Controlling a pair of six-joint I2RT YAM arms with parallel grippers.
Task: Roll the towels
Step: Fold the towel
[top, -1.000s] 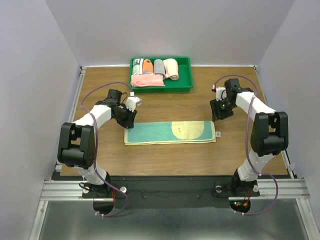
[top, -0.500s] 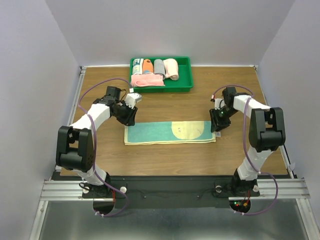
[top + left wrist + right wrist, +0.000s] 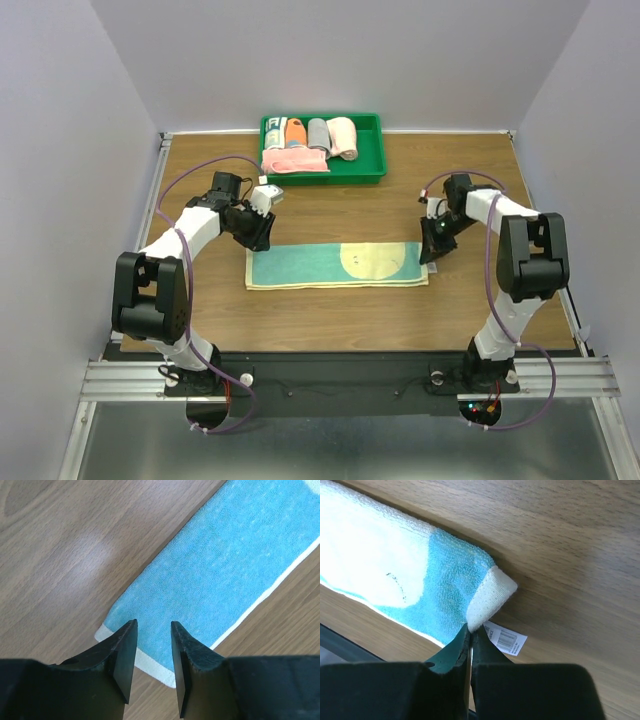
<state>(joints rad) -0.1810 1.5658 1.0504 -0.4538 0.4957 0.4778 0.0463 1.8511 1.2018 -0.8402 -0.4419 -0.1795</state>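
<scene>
A teal towel (image 3: 330,266) with pale yellow edges and a pale round patch lies flat across the middle of the table. My right gripper (image 3: 428,252) is at its right end. In the right wrist view this gripper (image 3: 471,629) is shut on the towel's (image 3: 445,590) pale end hem, which curls up off the wood beside a white label (image 3: 506,639). My left gripper (image 3: 262,238) hovers at the left end. In the left wrist view it (image 3: 152,625) is open, its fingers straddling the towel's (image 3: 225,565) pale end hem.
A green tray (image 3: 375,170) stands at the back centre. It holds a peach-pink rolled towel (image 3: 343,138), a grey roll (image 3: 318,133), an orange roll (image 3: 294,132) and a loose pink cloth (image 3: 293,160). Bare wood surrounds the teal towel.
My right gripper has come down to the towel's right end and shut on its hem, nudging the towel slightly left. The left gripper rose slightly and opened a little wider, then held still.
</scene>
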